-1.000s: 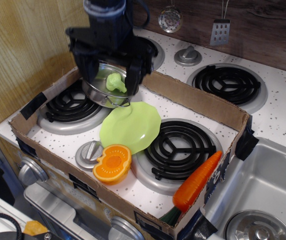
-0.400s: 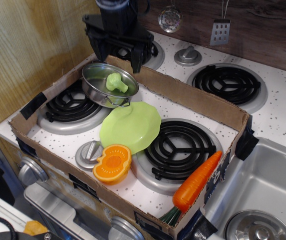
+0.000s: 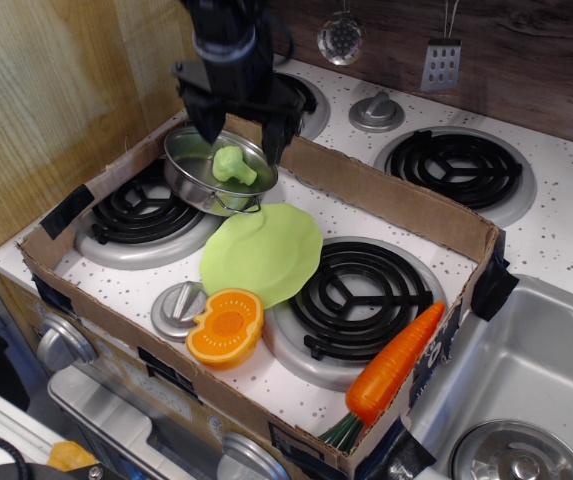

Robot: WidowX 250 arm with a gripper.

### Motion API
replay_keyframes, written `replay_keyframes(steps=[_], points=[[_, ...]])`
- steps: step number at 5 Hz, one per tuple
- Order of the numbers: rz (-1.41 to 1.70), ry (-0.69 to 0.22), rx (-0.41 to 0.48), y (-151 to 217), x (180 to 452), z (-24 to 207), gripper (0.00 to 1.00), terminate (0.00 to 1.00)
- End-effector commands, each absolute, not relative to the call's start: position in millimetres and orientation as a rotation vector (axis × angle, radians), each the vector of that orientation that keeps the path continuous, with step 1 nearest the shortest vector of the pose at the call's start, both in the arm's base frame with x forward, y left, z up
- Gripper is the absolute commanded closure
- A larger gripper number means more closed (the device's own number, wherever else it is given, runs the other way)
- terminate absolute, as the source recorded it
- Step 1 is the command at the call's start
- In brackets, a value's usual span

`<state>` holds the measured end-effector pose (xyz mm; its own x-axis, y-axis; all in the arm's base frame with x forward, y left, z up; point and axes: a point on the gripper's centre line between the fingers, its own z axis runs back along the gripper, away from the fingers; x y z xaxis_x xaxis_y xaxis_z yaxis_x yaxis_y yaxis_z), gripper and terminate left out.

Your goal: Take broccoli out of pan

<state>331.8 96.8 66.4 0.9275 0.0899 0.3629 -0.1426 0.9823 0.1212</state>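
Observation:
The pale green broccoli (image 3: 232, 165) lies inside the shiny steel pan (image 3: 188, 170), which sits tilted on the back left burner inside the cardboard box. My gripper (image 3: 241, 133) hangs just above the pan's far rim, directly over the broccoli. Its two black fingers are spread apart and hold nothing. The broccoli is untouched.
A lime-green plate (image 3: 262, 251) lies in front of the pan. An orange half fruit (image 3: 225, 326) and a carrot (image 3: 394, 362) lie near the box's front. The cardboard wall (image 3: 396, 205) runs behind the pan. A sink (image 3: 536, 380) is at the right.
My gripper moved back, then came down a little toward the broccoli. The broccoli and pan have not moved.

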Motion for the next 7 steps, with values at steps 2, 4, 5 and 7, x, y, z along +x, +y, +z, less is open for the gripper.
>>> replay_keyframes(steps=[2,4,5,7], points=[[0.149,-0.404,0.252,109,352,59,0.00,0.00],[0.153,-0.410,0.261,117,356,50,0.00,0.00],[0.153,-0.409,0.263,122,354,49,0.00,0.00],[0.151,-0.413,0.254,138,349,41,0.00,0.00]])
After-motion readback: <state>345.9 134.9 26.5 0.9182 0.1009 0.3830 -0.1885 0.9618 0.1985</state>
